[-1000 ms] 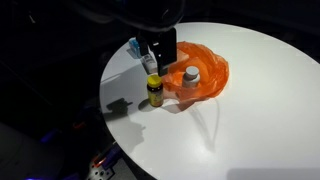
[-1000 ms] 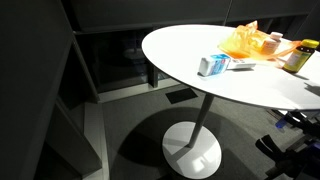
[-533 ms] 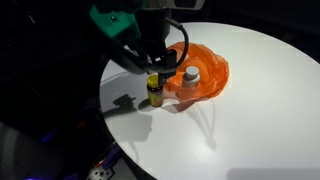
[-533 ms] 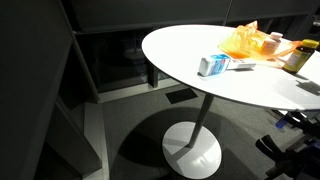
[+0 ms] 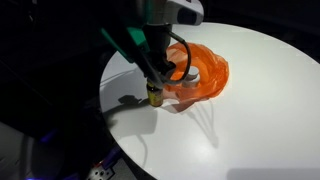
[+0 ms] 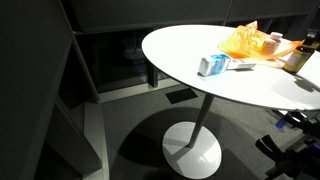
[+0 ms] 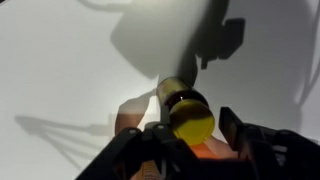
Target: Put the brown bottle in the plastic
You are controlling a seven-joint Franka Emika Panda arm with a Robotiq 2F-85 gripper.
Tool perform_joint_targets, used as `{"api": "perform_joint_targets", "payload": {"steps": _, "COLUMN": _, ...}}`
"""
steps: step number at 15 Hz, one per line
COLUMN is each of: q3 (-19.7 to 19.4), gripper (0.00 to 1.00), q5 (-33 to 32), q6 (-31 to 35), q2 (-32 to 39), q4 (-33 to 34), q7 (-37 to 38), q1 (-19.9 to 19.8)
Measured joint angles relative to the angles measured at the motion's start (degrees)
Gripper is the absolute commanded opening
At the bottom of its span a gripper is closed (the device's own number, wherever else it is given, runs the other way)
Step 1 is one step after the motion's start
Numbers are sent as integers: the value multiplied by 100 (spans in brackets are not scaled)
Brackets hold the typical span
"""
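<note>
The brown bottle (image 5: 155, 96), with its yellow cap (image 7: 190, 113), stands upright on the white table beside the orange plastic bag (image 5: 207, 68). The bottle (image 6: 297, 58) and the plastic (image 6: 244, 41) also show at the right edge in an exterior view. My gripper (image 5: 157, 82) has come down over the bottle from above. In the wrist view my gripper (image 7: 193, 125) has a finger on each side of the cap. The jaws are narrow, with a thin gap still visible at the right finger (image 7: 232, 125). Orange plastic (image 7: 205, 152) shows just below the cap.
A white-capped bottle (image 5: 191, 74) lies in the orange plastic. A small blue-and-white box (image 6: 213, 65) sits near the table's edge. The round white table (image 5: 260, 110) stands on a single pedestal (image 6: 193, 150), with dark floor around it.
The arm has dropped from above the bottle until the fingers sit beside its cap. The jaws have narrowed. The bottle has not moved.
</note>
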Motion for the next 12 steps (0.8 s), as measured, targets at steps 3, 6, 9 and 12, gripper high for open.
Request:
{"api": "perform_joint_targets", "payload": {"steps": 3, "q3": 2, "gripper": 20, "q5": 0, "q6": 0, "q2": 18, "q4": 5, "q7": -1, "q1": 7}}
{"api": "perform_joint_targets", "payload": {"steps": 6, "q3": 36, "gripper": 20, "q5": 0, "q6": -89, "q2": -80, "q4": 17, "q7": 4, "q1": 26}}
{"api": "perform_joint_targets", "payload": {"steps": 9, "q3": 71, "gripper": 20, "q5": 1, "q6": -398, "q2": -342, "q4": 117, "q7": 39, "q1": 74}}
{"api": "perform_joint_targets", "payload": {"steps": 12, "q3": 91, "gripper": 20, "q5": 1, "q6": -638, "q2": -600, "q4": 343, "q7": 55, "q1": 123}}
